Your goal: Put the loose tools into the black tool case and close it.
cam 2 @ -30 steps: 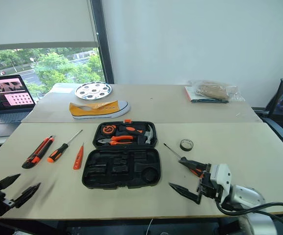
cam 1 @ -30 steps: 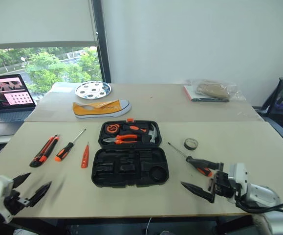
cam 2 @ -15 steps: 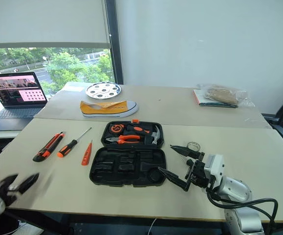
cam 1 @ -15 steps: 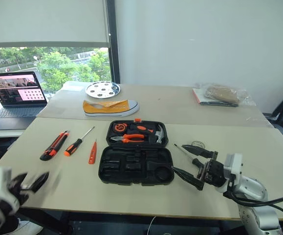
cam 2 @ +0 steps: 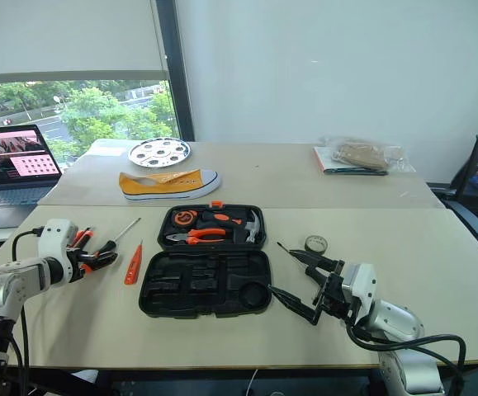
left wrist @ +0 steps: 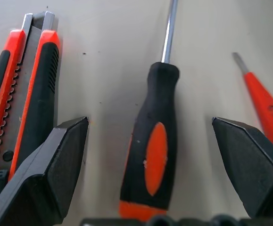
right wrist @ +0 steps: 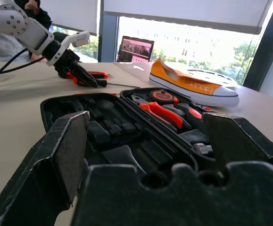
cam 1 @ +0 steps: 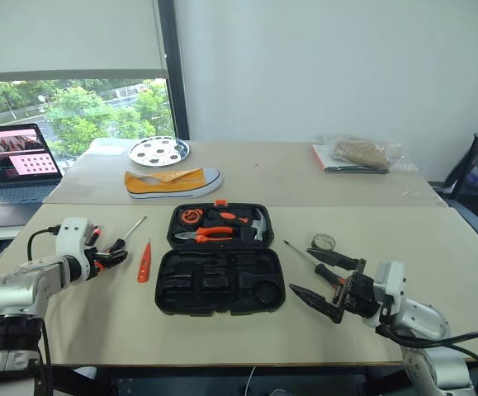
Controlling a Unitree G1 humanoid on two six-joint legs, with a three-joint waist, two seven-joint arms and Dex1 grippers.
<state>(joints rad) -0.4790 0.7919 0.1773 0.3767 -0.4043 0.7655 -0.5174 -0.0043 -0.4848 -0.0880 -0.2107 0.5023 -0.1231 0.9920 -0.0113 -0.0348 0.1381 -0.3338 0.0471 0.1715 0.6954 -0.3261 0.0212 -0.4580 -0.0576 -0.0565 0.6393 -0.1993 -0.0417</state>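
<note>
On the tabletop (cam 1: 437, 239), left of the open case (cam 1: 220, 262), the left hand (cam 1: 111, 256) has swung in from the near edge, where it hung a second ago, and now straddles a screwdriver (left wrist: 151, 153). In the left wrist view its fingers (left wrist: 56, 165) stand wide apart on either side of the handle, touching nothing, with the knife (left wrist: 20, 94) just beside one finger and the tester (left wrist: 266, 108) beside the other. That reads as the approach to the first pick; closing on the handle looks like the next step.

The right hand (cam 1: 329, 280) hovers open and empty at the case's right edge, over the second screwdriver (cam 1: 305, 257), and has barely moved in the last half second.

Nothing loose is in the case yet. Counted: two screwdrivers, one either side of the case; one tester; one knife; one tape roll (cam 1: 322, 242) lying right of the case. The lid half holds pliers (cam 1: 205, 235) and a hammer (cam 1: 257, 223); the recesses in the near half are bare.
</note>
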